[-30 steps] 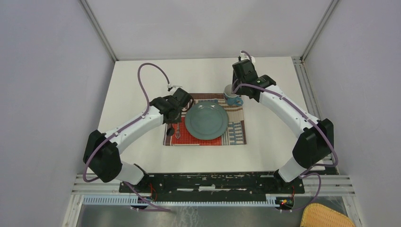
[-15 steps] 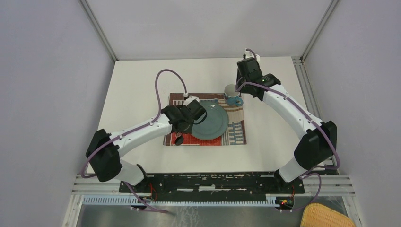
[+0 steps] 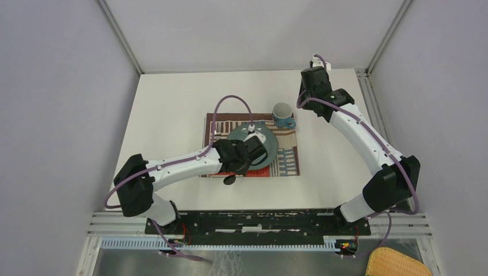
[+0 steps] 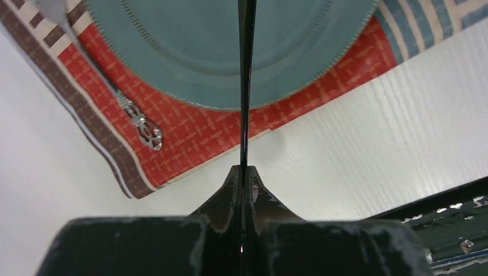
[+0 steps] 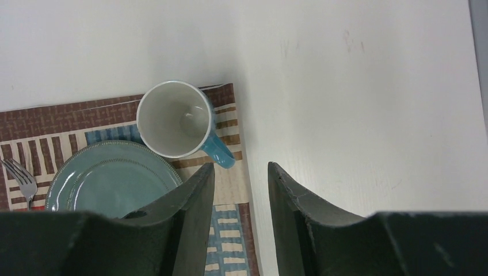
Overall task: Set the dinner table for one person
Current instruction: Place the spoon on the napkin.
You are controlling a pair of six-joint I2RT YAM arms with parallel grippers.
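Evidently mid-cutlery, the left hand [image 4: 241, 171] pinches a thin dark utensil [image 4: 246, 86] over the plate [image 4: 190, 52] on the placemat [image 4: 195, 131] at the desk's [image 4: 374, 144] centre, next needing a flat set-down at the plate's 3 o'clock, while the right hand [image 5: 240, 178] hangs part-open, empty, toward 1 o'clock.

Flat white dinner table [image 3: 172, 98], seemingly matte

Inside a robotics lab test cell: a left arm [image 3: 184, 163] and a right arm [image 3: 359, 127], trailing purple cables [image 3: 230, 98], stand bolted to a black mounting plate [image 3: 259, 221] along a white bench [image 3: 167, 103], enclosed by plain grey panels [image 3: 57, 103] and aluminium framing [image 3: 119, 37].
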